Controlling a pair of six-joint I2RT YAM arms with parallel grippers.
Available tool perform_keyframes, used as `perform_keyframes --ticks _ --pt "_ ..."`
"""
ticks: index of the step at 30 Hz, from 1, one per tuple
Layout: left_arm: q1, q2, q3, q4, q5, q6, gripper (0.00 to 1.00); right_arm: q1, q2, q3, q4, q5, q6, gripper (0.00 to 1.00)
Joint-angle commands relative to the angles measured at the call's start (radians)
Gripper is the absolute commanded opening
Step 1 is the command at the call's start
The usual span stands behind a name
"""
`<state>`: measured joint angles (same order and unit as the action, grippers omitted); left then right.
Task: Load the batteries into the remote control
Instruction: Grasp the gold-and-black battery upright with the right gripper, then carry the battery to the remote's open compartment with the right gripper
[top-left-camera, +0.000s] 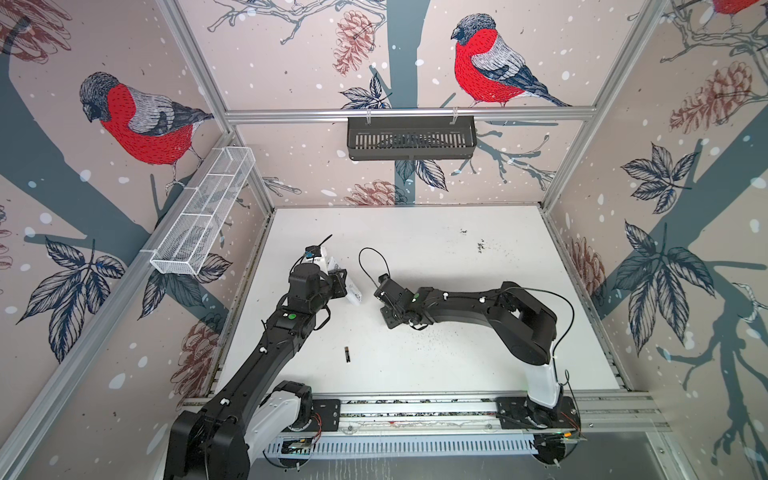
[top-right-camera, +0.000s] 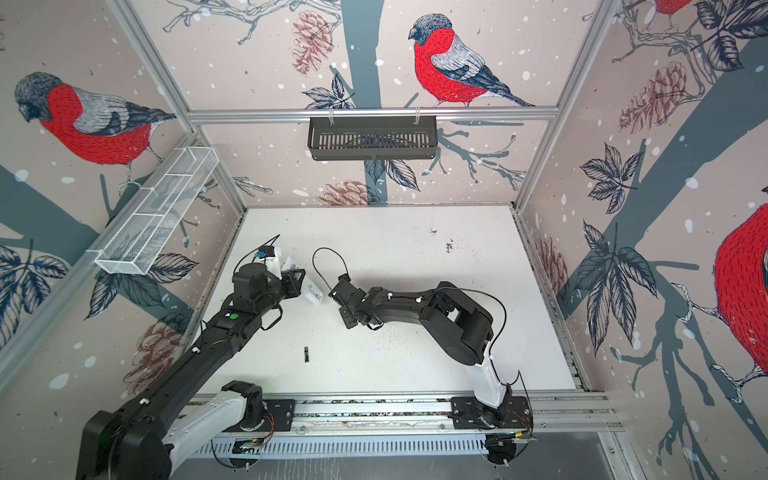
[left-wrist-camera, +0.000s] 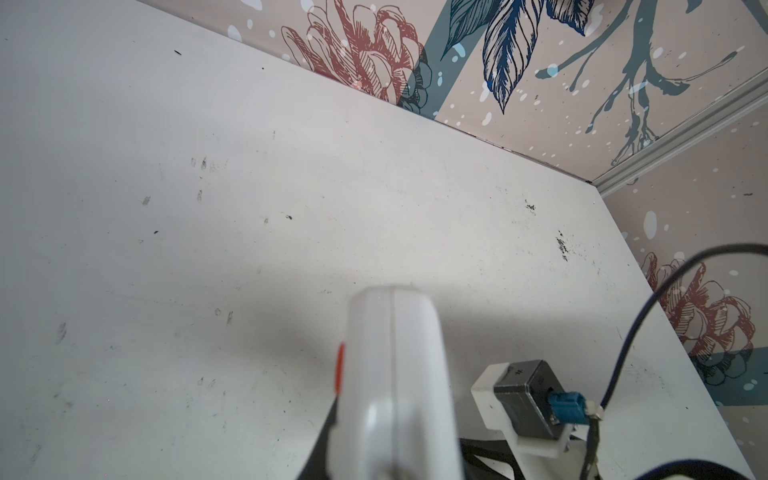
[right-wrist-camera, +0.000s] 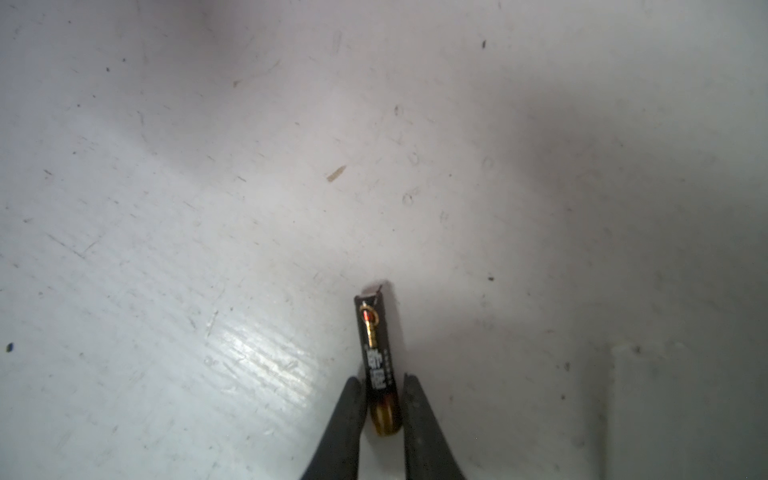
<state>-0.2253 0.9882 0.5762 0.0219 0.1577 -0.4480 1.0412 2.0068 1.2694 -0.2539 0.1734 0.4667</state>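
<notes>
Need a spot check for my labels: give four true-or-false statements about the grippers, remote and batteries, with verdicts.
1. The left gripper is clamped on the slim white rectangular remote control. True.
2. Both thin black gold-banded batteries lie loose on the white table. False: one loose battery lies there; the second battery sits between the right gripper's fingers.
3. The loose battery lies nearer the silver front rail than either gripper. True.
4. The right gripper is wide open over bare table. False: its fingers press the second battery's sides.

The worktop (right-wrist-camera: 208, 208) is matt white, scuffed and speckled. The battery (right-wrist-camera: 380, 353) has a glossy black wrap with a metallic gold end. The remote control (left-wrist-camera: 399, 374) looks like smooth white plastic.
</notes>
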Motion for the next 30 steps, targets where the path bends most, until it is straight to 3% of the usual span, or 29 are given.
perform_keyframes --ticks 1,9,18,24,30 --pt "0.001 0.015 -0.005 0.086 0.072 -0.014 0.00 0.000 -0.030 -0.037 0.000 -0.031 -0.058 0.17" --pt "0.001 0.102 0.009 0.101 0.256 -0.026 0.00 -0.007 -0.204 -0.203 0.161 -0.094 -0.172 0.15" --pt "0.002 0.182 -0.014 0.235 0.469 -0.086 0.00 -0.005 -0.426 -0.359 0.309 -0.178 -0.230 0.15" --pt "0.003 0.201 -0.052 0.368 0.575 -0.156 0.00 0.000 -0.474 -0.366 0.363 -0.229 -0.224 0.16" --pt "0.003 0.192 -0.061 0.402 0.598 -0.180 0.00 0.003 -0.467 -0.344 0.337 -0.226 -0.215 0.16"
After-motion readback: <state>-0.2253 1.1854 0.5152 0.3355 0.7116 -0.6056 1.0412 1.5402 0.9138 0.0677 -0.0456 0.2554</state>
